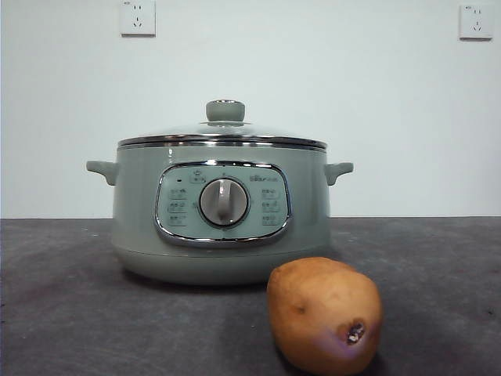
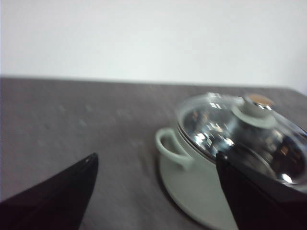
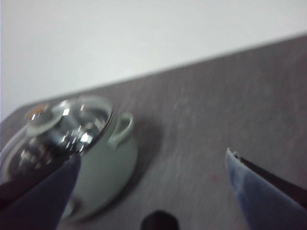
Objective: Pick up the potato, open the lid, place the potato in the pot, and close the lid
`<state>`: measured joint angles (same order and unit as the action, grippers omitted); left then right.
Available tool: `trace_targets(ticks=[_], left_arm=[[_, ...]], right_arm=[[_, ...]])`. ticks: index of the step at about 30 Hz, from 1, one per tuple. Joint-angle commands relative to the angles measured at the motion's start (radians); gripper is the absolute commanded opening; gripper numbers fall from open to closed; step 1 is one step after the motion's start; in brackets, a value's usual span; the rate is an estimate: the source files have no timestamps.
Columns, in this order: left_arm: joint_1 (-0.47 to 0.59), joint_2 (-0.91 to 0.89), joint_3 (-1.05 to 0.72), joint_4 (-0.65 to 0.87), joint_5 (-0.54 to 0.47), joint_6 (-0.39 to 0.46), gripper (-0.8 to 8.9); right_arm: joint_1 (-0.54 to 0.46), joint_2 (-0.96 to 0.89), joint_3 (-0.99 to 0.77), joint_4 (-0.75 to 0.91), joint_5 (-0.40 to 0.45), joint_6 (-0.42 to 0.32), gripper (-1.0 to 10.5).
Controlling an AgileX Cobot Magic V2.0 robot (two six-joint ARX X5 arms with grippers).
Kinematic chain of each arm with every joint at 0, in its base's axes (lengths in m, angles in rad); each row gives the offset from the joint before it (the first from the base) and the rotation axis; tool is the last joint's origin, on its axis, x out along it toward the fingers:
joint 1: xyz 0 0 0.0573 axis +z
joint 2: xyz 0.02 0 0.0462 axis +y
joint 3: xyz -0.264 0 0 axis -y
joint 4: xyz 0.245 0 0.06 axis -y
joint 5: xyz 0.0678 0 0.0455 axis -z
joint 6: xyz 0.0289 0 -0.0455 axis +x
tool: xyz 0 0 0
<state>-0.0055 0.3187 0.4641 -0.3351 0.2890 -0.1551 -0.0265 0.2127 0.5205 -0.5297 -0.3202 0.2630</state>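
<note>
The potato (image 1: 325, 315) lies ungrasped before the lidded pot (image 1: 220, 211), both grippers hovering wide open and empty, so picking it up comes first.

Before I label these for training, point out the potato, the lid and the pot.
potato (image 1: 324, 313), front view, middle of skin.
lid (image 1: 225, 110), front view, green knob.
pot (image 1: 135, 204), front view, bare side wall.
</note>
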Motion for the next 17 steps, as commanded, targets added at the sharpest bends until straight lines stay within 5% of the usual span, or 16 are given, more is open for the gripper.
trace_targets(ticks=[1, 8, 14, 17], left_arm=[[0.002, 0.066, 0.056, -0.069, 0.043, -0.006, 4.12], [0.002, 0.243, 0.18, -0.199, 0.128, -0.006, 4.09], [0.002, 0.377, 0.237, -0.264, 0.307, -0.006, 4.09], [0.002, 0.428, 0.249, -0.303, 0.343, -0.005, 4.09]], right_arm=[[0.0, 0.068, 0.06, -0.084, -0.039, 0.006, 5.1], [0.0, 0.234, 0.153, -0.198, -0.147, 0.01, 5.1], [0.001, 0.34, 0.16, -0.214, -0.331, 0.047, 5.1], [0.007, 0.399, 0.166, -0.259, -0.395, 0.058, 6.1]])
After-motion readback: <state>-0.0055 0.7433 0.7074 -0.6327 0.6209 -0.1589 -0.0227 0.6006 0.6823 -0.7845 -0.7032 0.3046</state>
